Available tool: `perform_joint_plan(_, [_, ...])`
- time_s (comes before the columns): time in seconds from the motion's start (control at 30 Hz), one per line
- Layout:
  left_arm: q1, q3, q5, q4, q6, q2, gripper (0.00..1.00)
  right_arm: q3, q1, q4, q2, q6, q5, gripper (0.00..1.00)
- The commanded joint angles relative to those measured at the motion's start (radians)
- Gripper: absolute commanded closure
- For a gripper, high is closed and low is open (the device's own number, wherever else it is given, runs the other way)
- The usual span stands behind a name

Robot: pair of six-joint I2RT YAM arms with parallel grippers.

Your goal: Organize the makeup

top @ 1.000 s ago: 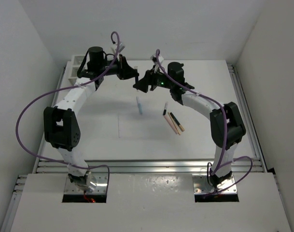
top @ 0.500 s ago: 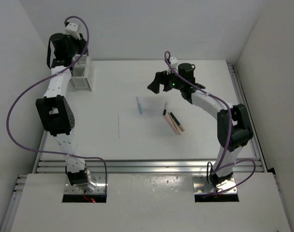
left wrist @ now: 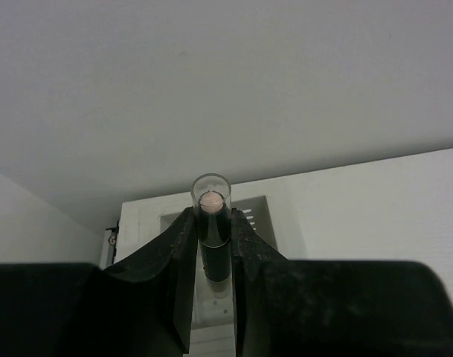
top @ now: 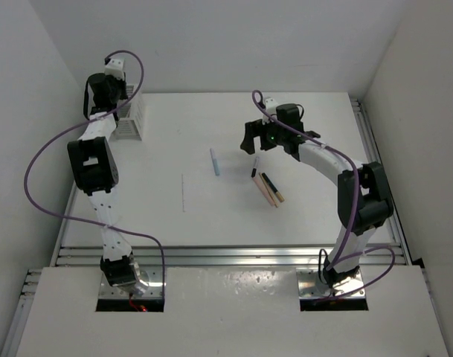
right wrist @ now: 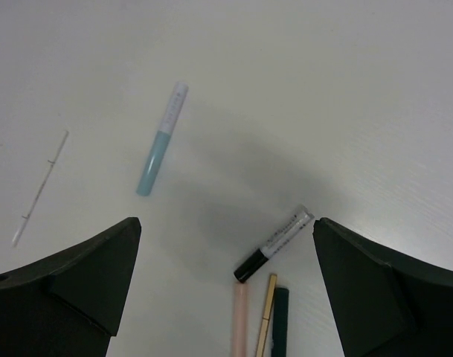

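Clenched in the left gripper: a black stick with clear cap and pink tip, over the white slatted box in the table's far-left corner. Under the wide-spread right gripper, lying apart on the table: light blue stick, thin pale grey stick, black-and-white stick, peach-pink stick.

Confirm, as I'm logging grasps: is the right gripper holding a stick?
No, the right gripper stands wide open with nothing between its jaws.

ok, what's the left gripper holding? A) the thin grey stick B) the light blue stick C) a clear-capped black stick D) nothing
C: its wrist view shows the left gripper shut on a clear-capped black stick; the light blue stick lies on the table.
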Motion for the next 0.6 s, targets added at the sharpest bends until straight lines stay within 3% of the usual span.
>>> perform_joint_plan(0.0, [-0.001, -0.007, 0.001, 0.103, 0.008, -0.034, 1.00, -0.014, -0.004, -0.045, -0.062, -0.038, 0.051, 0.00])
perform_joint_plan(0.07, [-0.001, -0.018, 0.001, 0.103, 0.008, -0.034, 1.00, -0.020, -0.004, -0.054, -0.068, -0.044, 0.065, 0.00])
perform_joint_plan(0.1, [-0.001, -0.028, 0.001, 0.103, 0.008, -0.034, 0.92, -0.020, -0.004, -0.057, -0.068, -0.044, 0.068, 0.00])
perform_joint_plan(0.13, [0.008, -0.028, 0.001, 0.092, 0.008, -0.034, 0.69, -0.017, -0.003, -0.076, -0.068, -0.053, 0.085, 0.00])
perform_joint_plan(0.27, [0.008, -0.028, 0.001, 0.068, -0.004, -0.056, 0.35, 0.027, -0.013, -0.203, -0.057, -0.059, 0.153, 0.00])
perform_joint_plan(0.37, [0.017, -0.028, 0.001, 0.026, 0.006, -0.105, 0.28, 0.075, -0.029, -0.387, -0.038, -0.062, 0.199, 0.12])
perform_joint_plan(0.4, [0.017, -0.028, 0.001, 0.013, 0.006, -0.130, 0.27, 0.085, -0.026, -0.413, -0.037, -0.082, 0.219, 0.23])
perform_joint_plan(0.47, [0.017, -0.028, 0.001, -0.036, 0.019, -0.161, 0.27, 0.082, -0.024, -0.511, -0.024, -0.088, 0.237, 0.35])
perform_joint_plan(0.57, [0.017, -0.028, 0.001, -0.145, 0.051, -0.233, 0.27, 0.032, -0.026, -0.544, -0.028, -0.078, 0.239, 0.51])
